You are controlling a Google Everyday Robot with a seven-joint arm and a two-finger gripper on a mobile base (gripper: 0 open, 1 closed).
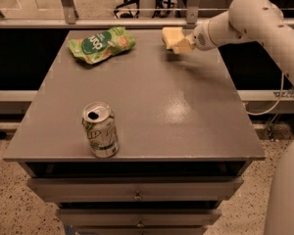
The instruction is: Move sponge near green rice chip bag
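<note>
Hand with sponge over table's far edge

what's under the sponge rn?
Just bare table; the sponge is held above its far right corner by the gripper, which hides its right end.
</note>
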